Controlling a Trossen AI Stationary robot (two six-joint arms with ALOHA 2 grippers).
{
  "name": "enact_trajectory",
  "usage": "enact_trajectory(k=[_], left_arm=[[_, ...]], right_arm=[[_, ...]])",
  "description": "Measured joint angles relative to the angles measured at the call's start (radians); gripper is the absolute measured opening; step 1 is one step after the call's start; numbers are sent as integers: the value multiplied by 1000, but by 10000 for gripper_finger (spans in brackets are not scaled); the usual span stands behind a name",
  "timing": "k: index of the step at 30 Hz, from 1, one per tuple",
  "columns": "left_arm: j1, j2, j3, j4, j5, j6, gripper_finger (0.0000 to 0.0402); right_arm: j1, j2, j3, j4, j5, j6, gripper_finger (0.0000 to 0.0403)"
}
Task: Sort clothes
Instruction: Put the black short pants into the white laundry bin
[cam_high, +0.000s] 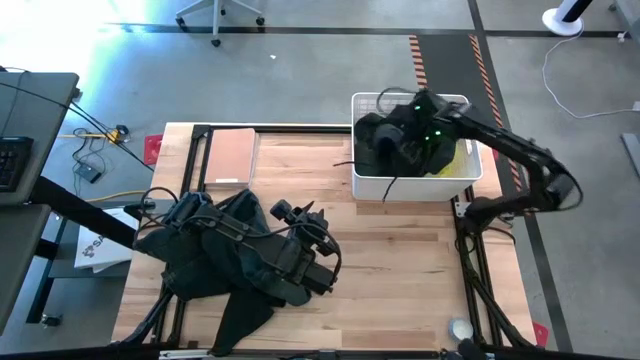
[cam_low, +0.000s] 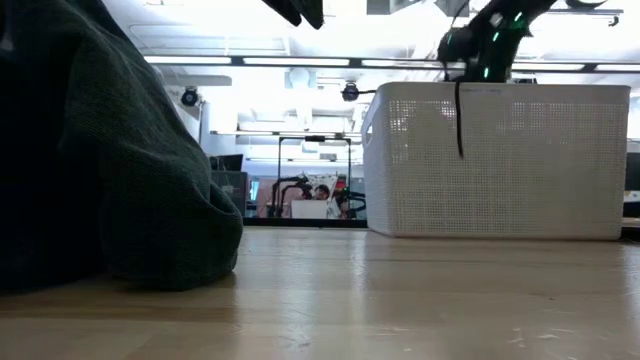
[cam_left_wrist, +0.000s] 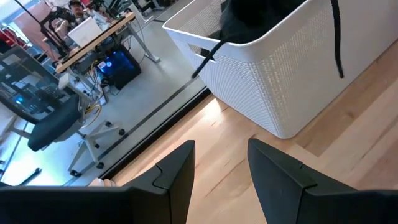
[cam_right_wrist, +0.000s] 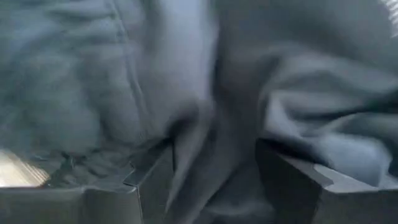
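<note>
Under the left arm in the high view, a dark green-grey garment (cam_high: 225, 262) is lying spread and crumpled on the wooden table (cam_high: 400, 250), near the front-left; the left gripper (cam_high: 300, 213) is poking out past the cloth. In the low view that same garment (cam_low: 110, 150) is filling the left side as a soft, matte, knit-looking mound w/ rounded folds, its top & left edge cut off. From the left wrist view, the left gripper (cam_left_wrist: 221, 171) is hanging above bare wood, fingers (cam_left_wrist: 177, 174) standing apart w/ nothing between them.

The right gripper (cam_high: 425, 125) is sitting down inside the white basket (cam_high: 415, 185) at the back-right of the table, buried in a pile of black clothes (cam_high: 385, 140); a thin sliver of neon yellow fabric (cam_high: 463, 160) is showing at the basket's right wall. Right wrist view is nearly all soft, creased dark grey fabric (cam_right_wrist: 249, 93), close up & blurry; the fingers (cam_right_wrist: 155, 180) are standing apart w/ a fold of cloth running down between them, but whether it's actually pinched is not clear.

The basket is rigid plastic, rectangular, walls a fine lattice (cam_low: 500, 160); a black cord (cam_low: 459, 120) is dangling over its side. A flat tan board (cam_high: 230, 155) is lying at the back-left.
</note>
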Motion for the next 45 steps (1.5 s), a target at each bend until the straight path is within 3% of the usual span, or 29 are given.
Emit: enact_trajectory(k=[3, 6, 9, 13, 18, 25, 32, 37, 45], left_arm=[[0, 0, 0, 0, 1, 0, 145], [0, 0, 0, 0, 2, 0, 145], [0, 0, 0, 0, 1, 0, 145], [1, 0, 0, 0, -3, 0, 145], [1, 0, 0, 0, 0, 0, 145], [-12, 0, 0, 0, 83, 0, 145], [-39, 0, 0, 0, 89, -15, 145], [-49, 0, 0, 0, 90, -19, 145], [-53, 0, 0, 0, 90, -18, 145]], right_arm=[[23, -115, -6, 97, -93, -8, 220], [38, -183, -12, 132, -288, -9, 220], [47, -193, -13, 162, -440, -13, 220], [48, -134, -13, 210, -511, -6, 220], [23, 27, -14, 203, -474, -18, 220], [-44, 259, -14, 175, -236, -18, 220], [-77, 365, -10, 148, -156, -23, 220], [-71, 326, -11, 96, -19, 8, 220], [-18, -21, -15, 130, -65, 14, 220]])
